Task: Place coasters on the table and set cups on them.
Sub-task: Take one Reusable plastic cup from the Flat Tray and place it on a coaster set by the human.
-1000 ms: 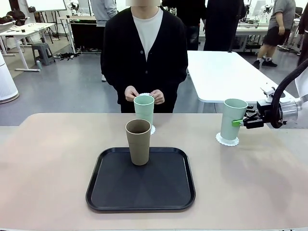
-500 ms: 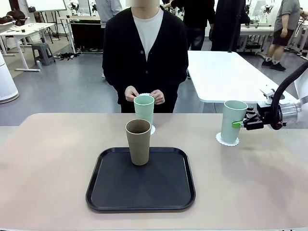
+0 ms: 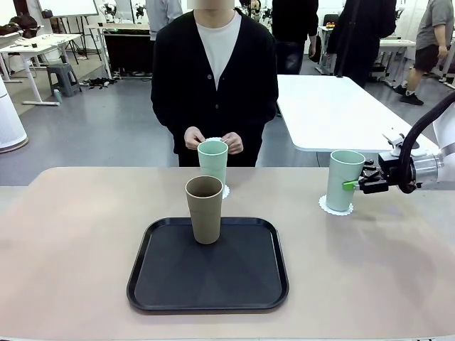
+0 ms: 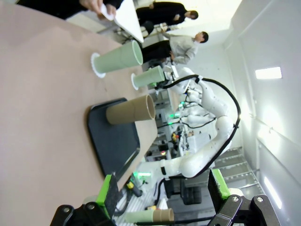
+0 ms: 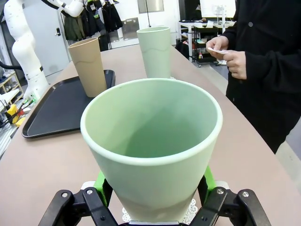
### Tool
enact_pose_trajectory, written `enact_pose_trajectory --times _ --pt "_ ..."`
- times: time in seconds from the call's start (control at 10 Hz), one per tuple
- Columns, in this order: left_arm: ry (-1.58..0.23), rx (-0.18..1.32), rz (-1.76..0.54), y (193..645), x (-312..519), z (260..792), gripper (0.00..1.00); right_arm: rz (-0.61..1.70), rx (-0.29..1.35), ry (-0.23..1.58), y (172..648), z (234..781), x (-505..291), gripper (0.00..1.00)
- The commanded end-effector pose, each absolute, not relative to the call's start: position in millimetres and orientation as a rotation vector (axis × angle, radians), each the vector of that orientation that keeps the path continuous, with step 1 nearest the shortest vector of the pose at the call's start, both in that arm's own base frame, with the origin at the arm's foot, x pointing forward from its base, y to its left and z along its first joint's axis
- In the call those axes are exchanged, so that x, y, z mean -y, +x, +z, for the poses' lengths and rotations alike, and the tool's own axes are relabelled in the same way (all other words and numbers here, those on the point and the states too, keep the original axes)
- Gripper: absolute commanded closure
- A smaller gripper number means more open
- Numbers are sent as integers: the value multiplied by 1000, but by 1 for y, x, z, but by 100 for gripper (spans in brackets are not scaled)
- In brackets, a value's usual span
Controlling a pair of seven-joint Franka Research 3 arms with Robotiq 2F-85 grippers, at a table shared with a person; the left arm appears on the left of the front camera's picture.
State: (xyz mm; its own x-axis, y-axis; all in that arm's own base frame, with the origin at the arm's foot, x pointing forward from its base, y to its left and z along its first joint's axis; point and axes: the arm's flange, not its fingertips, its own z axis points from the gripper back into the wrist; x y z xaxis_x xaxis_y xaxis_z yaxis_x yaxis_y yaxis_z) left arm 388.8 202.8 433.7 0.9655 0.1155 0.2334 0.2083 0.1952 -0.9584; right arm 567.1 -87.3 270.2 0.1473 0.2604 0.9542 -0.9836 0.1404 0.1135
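On the worktop [image 3: 71,234], the tray [image 3: 163,284] bears the brown cup [image 3: 205,209], not yet served; the middle mint cup [image 3: 212,160] and right mint cup [image 3: 343,179] stand on coasters [image 3: 327,207], the latter pinched by the right pincer [image 3: 347,183]; the left pincer [image 4: 163,186] hangs spread, empty; the person's hands [image 3: 194,138] hold the last coaster [image 3: 212,139].

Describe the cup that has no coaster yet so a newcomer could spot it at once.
On the table, a black tray lies toward the robot's side. The cup stands upright near its far edge. It alone is tan-brown; both mint cups stand off the tray on white coasters.
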Motion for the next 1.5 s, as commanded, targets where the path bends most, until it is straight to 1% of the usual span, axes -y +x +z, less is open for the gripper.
enact_pose_trajectory --times 0.0,0.1,0.4,0.8,1.1,1.2,1.4 --pt "-1380 293 -63 388 -203 435 0 1133 977 986 577 269 87 3" --pt "-1380 293 -63 388 -203 435 0 1135 970 994 577 269 87 0" --pt "-1380 293 -63 388 -203 435 0 1141 949 959 574 272 88 0" --pt "-1380 293 -63 388 -203 435 0 1209 839 903 570 275 93 0" --pt "-1380 293 -63 388 -203 435 0 1212 761 861 570 272 101 0" --pt "-1380 293 -63 388 -203 435 0 1197 749 840 570 272 105 0" --pt "-1380 293 -63 388 -203 435 0 1183 669 754 566 276 117 0"
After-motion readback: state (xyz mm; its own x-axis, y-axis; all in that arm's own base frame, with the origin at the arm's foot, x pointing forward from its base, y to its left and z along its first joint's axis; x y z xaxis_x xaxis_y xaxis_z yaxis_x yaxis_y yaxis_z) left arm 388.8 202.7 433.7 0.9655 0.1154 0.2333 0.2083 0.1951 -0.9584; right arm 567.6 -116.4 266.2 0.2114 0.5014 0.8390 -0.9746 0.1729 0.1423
